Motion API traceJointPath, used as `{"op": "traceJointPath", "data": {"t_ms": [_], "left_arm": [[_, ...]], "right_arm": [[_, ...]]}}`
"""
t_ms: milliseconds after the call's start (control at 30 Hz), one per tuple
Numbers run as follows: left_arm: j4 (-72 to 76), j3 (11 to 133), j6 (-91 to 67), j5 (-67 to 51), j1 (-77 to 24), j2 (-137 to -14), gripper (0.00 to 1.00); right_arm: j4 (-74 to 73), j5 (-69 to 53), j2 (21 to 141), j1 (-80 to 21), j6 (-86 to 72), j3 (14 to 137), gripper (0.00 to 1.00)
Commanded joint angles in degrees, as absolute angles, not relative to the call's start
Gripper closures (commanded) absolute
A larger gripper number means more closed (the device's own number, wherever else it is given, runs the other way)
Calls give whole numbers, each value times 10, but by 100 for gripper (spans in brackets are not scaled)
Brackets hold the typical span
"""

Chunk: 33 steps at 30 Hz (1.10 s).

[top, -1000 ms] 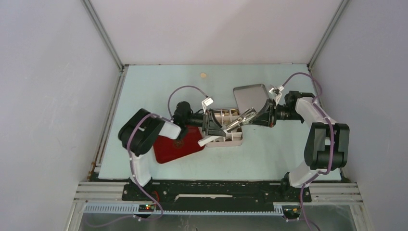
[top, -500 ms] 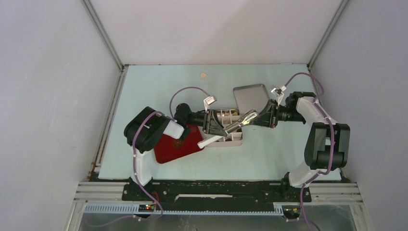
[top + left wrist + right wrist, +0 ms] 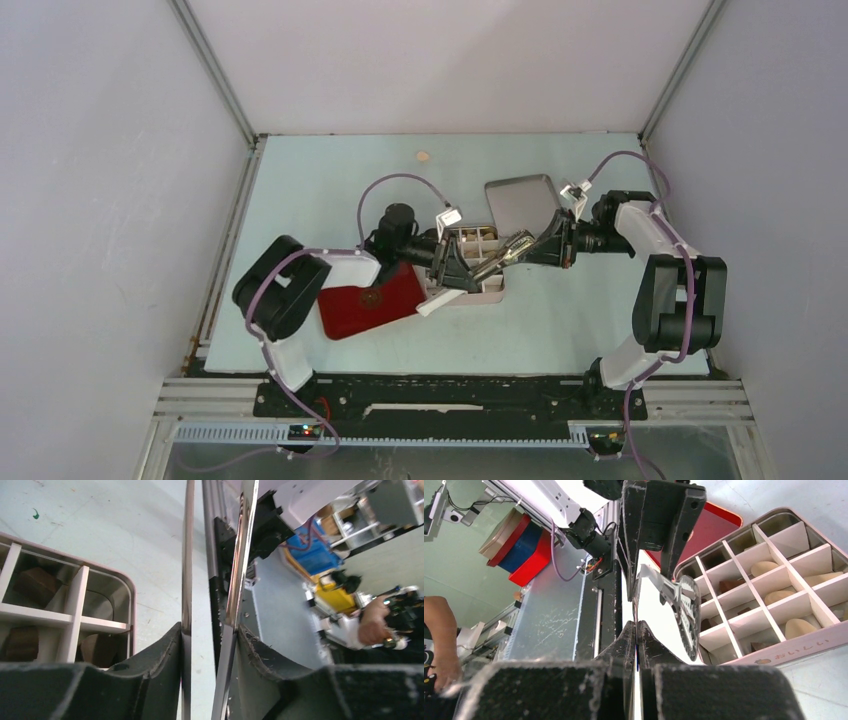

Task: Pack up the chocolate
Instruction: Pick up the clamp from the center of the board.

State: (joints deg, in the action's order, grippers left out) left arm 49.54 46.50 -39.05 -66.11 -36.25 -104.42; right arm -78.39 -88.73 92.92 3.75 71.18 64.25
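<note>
Working the tongs (image 3: 684, 605) over the divided box (image 3: 794, 642) right now, and it's a two-arm affair! My left end effector (image 3: 207, 640) straddles both metal blades, pads touching their outer faces, so it's clamped on the tongs, with the blades not yet squeezed together. My right end effector (image 3: 637, 630) has its fingers pressed tight together just beside the serrated tip. A thin bright edge runs into them, maybe the second blade seen edge-on, but I can't confirm that. The chocolate (image 3: 764, 568) sits in the box's compartments, cream pieces in several cells and dark ones in others, and a few cells look bare. So I judge packing well along, and the step in hand is settling the tool grip, not carrying a piece: nothing shows between the tips. Next move calls for one arm to own the tongs cleanly, the other to back off without twisting the blades, then a gentle pinch on the next piece. Hard to read: from above my left arm covers part of the red tray (image 3: 355, 310) and the box, so any loose pieces are hidden. A silver metal tray (image 3: 520, 200) lies just beyond the box on the bench (image 3: 330, 190), and a pale speck (image 3: 422, 156) far back is too small to name
</note>
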Motion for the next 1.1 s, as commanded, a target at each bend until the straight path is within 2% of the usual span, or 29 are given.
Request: {"op": "traceJointPath", "data": {"t_ms": [0,233,267,333,433,500,633,800,933,1067], "left_arm": [[125,538,-85,-636,-389,-981,62],[14,550,-4,-623,-381,-945,79],[-12,557,22,-621,-378,-940,81],[-94,582,74,-606,-371,-931,81],[-263,648,194,-528,-360,-920,80],[-349,692,218,-464,-352,-920,76],[-473,775,233,-359,-323,-929,71],[-487,838,177,-228,-271,-948,72],[-555,956,154,-206,-222,-1035,72],[-545,1021,119,-208,-191,-1094,72]], "right_arm": [[-768,-979,932,40,746,657,100],[-790,-979,937,48,770,657,100],[-797,-977,939,49,781,657,95],[-817,-969,940,56,807,657,76],[-909,-967,956,80,910,671,52],[-921,-969,963,102,909,676,43],[-921,-974,953,141,904,674,40],[-921,-976,928,152,904,669,38],[-922,-978,920,151,902,669,38],[-922,-975,917,152,899,668,38]]}}
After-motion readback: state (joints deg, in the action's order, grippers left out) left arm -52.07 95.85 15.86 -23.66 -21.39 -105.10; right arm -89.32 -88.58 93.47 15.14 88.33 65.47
